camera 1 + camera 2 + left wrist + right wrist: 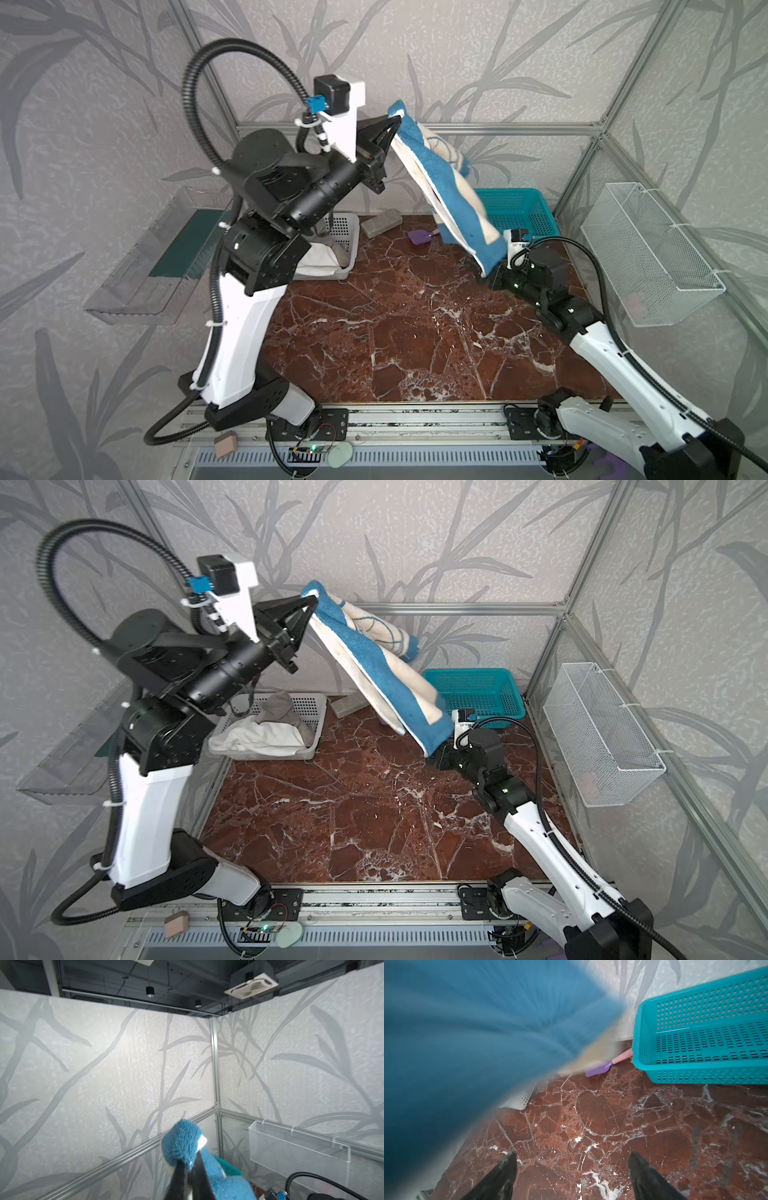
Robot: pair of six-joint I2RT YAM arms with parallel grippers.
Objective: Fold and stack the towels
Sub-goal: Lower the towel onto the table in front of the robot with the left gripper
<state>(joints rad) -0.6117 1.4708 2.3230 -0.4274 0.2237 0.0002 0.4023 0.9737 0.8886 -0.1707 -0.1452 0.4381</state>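
Towel (451,199) hangs light and floppy from your left gripper (394,121), which is clamped on its corner. Your right gripper (572,1156) gapes empty just beneath the dangling end; pinch that bottom corner.

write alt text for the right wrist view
A blurred blue towel hangs close to the camera, filling much of the view. The right gripper stands open and empty above a red-brown marble table, with a teal basket and a small purple spatula beyond.
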